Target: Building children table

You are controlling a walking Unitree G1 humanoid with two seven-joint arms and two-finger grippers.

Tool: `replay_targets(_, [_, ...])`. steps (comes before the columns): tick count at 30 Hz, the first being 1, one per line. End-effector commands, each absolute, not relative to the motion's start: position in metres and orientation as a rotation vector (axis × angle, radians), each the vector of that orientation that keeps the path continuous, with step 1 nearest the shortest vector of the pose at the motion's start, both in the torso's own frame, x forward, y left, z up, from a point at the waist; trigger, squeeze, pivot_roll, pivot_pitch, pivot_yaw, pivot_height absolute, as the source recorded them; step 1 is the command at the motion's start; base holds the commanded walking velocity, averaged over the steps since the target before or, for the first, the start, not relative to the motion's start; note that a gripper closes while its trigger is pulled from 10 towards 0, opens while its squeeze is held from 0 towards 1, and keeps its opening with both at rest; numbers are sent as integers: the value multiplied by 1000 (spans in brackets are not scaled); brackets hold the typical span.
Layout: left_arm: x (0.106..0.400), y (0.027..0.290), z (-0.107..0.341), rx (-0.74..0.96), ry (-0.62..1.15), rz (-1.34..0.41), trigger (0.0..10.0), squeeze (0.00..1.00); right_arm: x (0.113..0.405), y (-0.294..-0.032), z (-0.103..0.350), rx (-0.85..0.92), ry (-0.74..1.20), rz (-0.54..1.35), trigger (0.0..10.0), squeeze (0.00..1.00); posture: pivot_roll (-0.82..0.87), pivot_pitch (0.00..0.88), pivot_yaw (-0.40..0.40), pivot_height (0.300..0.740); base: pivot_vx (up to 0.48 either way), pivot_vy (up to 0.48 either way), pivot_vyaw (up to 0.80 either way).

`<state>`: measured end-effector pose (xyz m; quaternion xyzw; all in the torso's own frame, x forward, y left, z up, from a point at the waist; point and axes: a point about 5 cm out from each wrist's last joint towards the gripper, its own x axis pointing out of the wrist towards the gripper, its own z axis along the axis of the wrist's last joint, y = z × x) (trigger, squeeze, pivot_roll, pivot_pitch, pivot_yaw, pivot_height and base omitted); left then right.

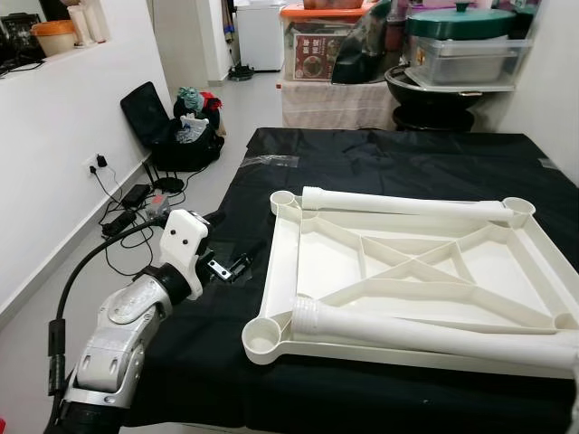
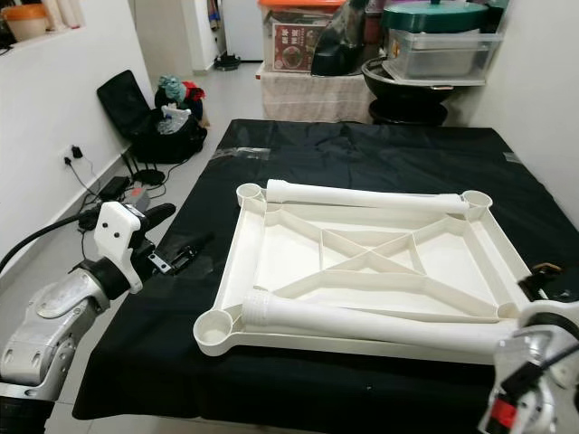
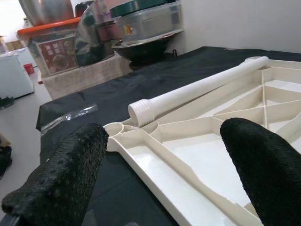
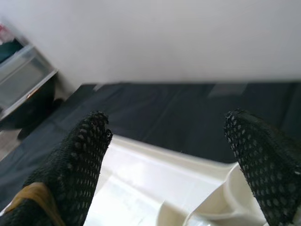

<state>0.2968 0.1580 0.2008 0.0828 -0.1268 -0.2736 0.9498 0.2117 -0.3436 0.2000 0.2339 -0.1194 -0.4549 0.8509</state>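
Observation:
A white plastic table top (image 1: 317, 271) lies upside down on the black-covered table (image 1: 389, 154), with round sockets at its corners. One white leg tube (image 1: 403, 206) rests along its far side, and a second leg tube (image 1: 434, 332) lies across its near side. My left gripper (image 1: 224, 244) hovers open just off the top's left edge, facing the far leg's threaded end (image 3: 141, 110). My right gripper (image 4: 169, 141) is open at the near right corner, above a corner socket (image 4: 235, 188). Neither gripper holds anything.
On the floor to the left sit an open black bag (image 1: 172, 127) and cables with a power strip (image 1: 136, 203) along the white wall. Stacked bins and pots (image 1: 461, 45) stand beyond the table's far end. A strip of clear wrap (image 1: 271, 161) lies on the cloth.

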Motion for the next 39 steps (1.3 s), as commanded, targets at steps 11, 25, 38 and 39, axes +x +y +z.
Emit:
replay_targets(11, [298, 155, 192, 171, -229, -565, 10000, 0, 216, -347, 183, 835, -136, -857, 10000, 0, -31, 0, -8, 740, 0, 0, 0])
replay_targets(25, [297, 155, 189, 166, -221, -559, 10000, 0, 210, -343, 182, 874, -82, -882, 10000, 0, -42, 0, -14, 740, 0, 0, 0])
replay_targets(38, [294, 154, 185, 159, -212, -554, 10000, 0, 188, -354, 187, 746, 10, -931, 10000, 0, -76, 0, -21, 740, 0, 0, 0])
replay_targets(39, [294, 154, 183, 157, -209, -555, 10000, 0, 182, -353, 184, 766, 36, -935, 10000, 0, -86, 0, -22, 740, 0, 0, 0])
